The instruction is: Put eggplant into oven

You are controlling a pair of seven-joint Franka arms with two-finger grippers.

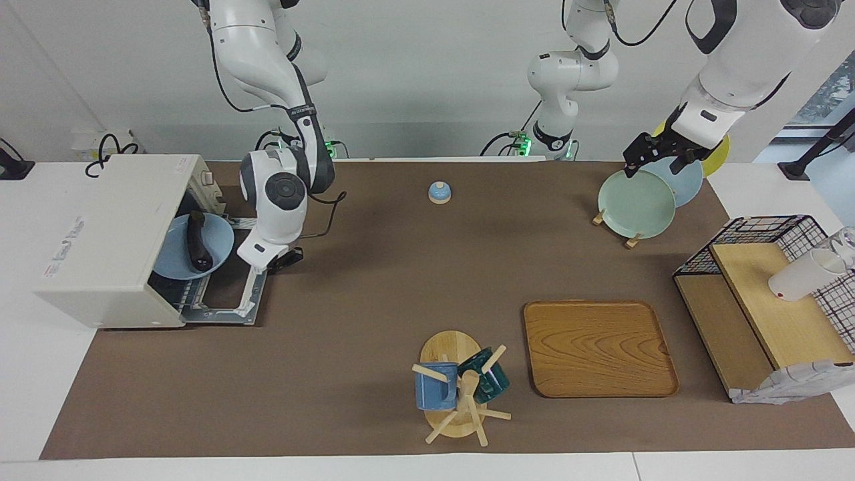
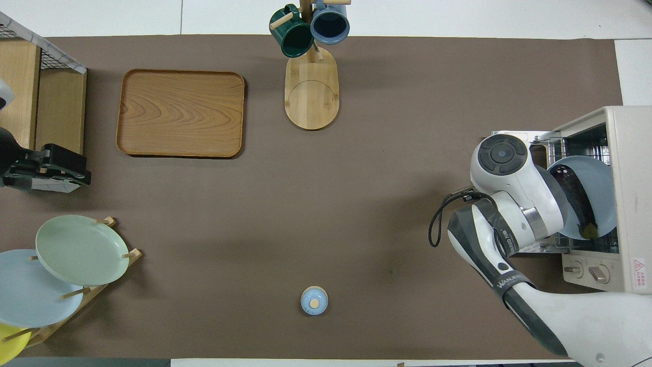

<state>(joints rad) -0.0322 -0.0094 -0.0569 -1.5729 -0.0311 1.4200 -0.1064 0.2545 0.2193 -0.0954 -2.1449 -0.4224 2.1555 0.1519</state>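
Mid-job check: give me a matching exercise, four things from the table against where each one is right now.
Things:
1. eggplant
2. blue plate
3. right gripper
4. left gripper

Places:
A. over the plate rack
B. on the blue plate
C. in the oven mouth, on its wire rack
D. over the edge of the open oven door, shut, holding nothing

Pairs: 1-B, 2-C, 3-D, 4-A

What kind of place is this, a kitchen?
Probably a robot lab staged as a kitchen: a toaster oven holding an eggplant on a plate, a mug tree, a plate rack.
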